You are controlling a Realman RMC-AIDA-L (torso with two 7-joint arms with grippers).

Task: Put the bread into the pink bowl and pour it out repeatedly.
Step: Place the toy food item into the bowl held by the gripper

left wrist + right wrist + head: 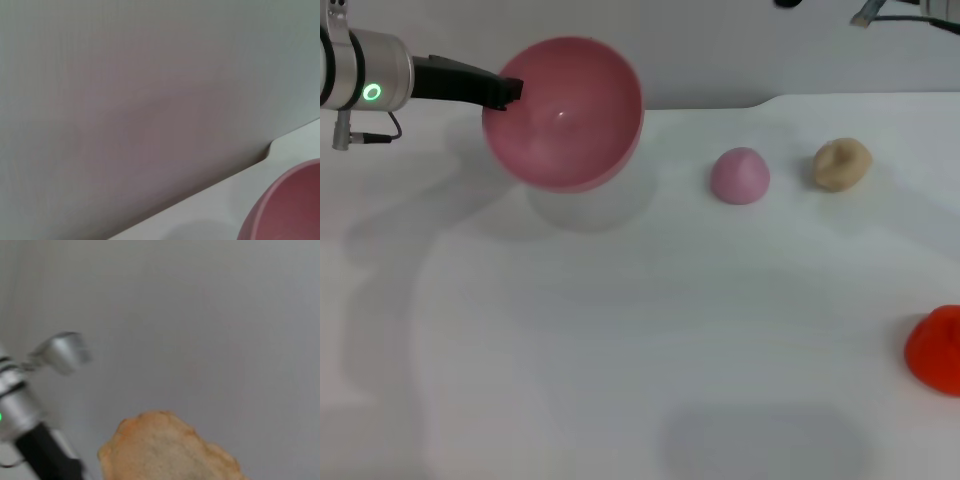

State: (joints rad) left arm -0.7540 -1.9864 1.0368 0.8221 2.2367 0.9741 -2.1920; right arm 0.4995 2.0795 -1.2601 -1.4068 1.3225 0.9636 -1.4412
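Note:
My left gripper is shut on the left rim of the pink bowl and holds it above the far left of the white table. The bowl is tipped so its opening faces the head camera, and its inside is empty. Part of the bowl's rim also shows in the left wrist view. The bread shows only in the right wrist view, close to the camera and raised in front of the grey wall, tan side showing. My right gripper's fingers are out of view and the bread does not show in the head view.
A small solid pink dome and a beige knotted bun sit on the table right of the bowl. A red object lies at the right edge. The grey wall stands just behind the table's back edge.

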